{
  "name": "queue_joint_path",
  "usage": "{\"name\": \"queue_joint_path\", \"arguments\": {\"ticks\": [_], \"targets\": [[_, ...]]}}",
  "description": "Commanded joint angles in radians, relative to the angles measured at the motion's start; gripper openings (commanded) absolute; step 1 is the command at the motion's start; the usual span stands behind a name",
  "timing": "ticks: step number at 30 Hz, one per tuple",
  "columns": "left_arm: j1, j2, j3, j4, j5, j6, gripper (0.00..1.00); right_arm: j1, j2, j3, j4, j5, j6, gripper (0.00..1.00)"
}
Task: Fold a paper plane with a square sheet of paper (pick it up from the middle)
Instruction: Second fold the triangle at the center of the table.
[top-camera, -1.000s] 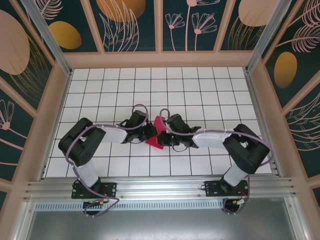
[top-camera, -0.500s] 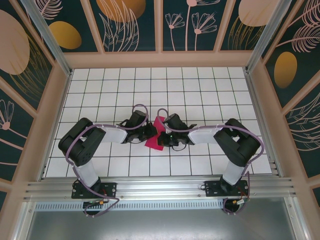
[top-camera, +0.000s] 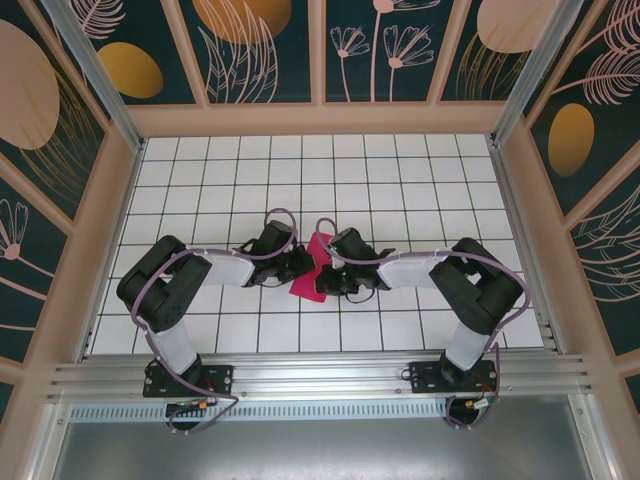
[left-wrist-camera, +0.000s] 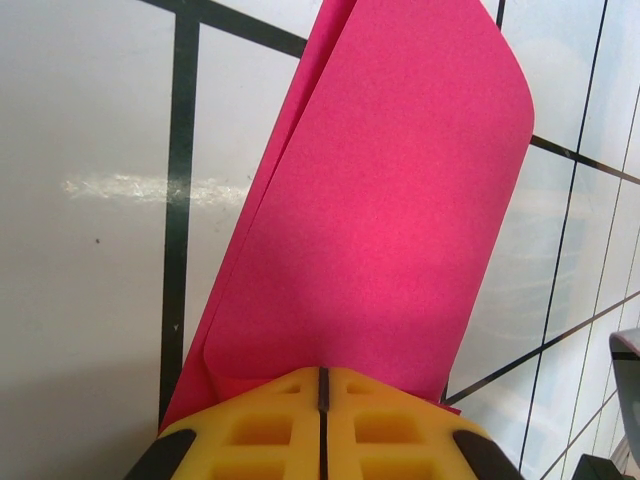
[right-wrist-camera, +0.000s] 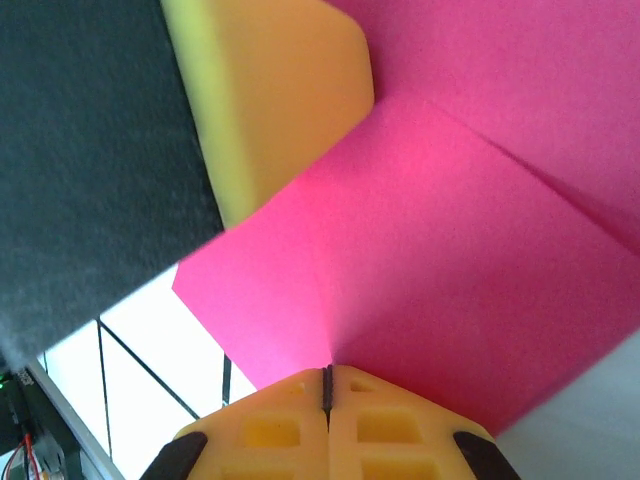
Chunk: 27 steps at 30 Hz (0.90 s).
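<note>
Right arm has tucked in toward the paper (top-camera: 306, 284), which sits lower. Left gripper (left-wrist-camera: 322, 374) and right gripper (right-wrist-camera: 327, 372) each pinch it tight from opposite sides, probably setting a crease.

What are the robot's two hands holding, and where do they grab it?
Both hold the pink paper. The left gripper is shut on one folded end; the right gripper is shut on an edge where a crease ends.

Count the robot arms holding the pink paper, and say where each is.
2. The left arm reaches in from the left, holding the pink paper by its left side; the right arm reaches in opposite, holding its right side.
</note>
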Motion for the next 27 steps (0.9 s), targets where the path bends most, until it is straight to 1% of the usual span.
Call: {"name": "queue_joint_path", "arguments": {"ticks": [1,5,8,10,14,16,19,27], "targets": [[0.002,0.043,-0.021,-0.054,-0.037,0.014,0.08,0.008,-0.024,-0.038,-0.048,-0.044,-0.005,0.02],[0.001,0.047,-0.019,-0.051,-0.033,0.012,0.08,0.012,0.036,-0.056,-0.006,-0.077,0.014,0.03],[0.001,0.041,-0.019,-0.057,-0.038,0.014,0.08,0.019,0.050,-0.055,-0.023,-0.048,0.015,0.03],[0.002,0.039,-0.020,-0.058,-0.039,0.016,0.07,0.017,0.029,-0.042,-0.060,-0.022,0.001,0.03],[0.002,0.039,-0.021,-0.056,-0.037,0.016,0.07,0.016,-0.024,-0.012,-0.095,-0.035,-0.024,0.03],[0.001,0.041,-0.020,-0.056,-0.036,0.017,0.07,0.021,-0.030,-0.005,-0.089,-0.065,-0.027,0.04],[0.001,0.040,-0.020,-0.054,-0.034,0.016,0.07,0.028,-0.028,-0.015,-0.077,-0.076,-0.014,0.03],[0.002,0.038,-0.021,-0.055,-0.033,0.018,0.07,0.026,-0.031,-0.064,-0.047,-0.057,0.014,0.04]]}}
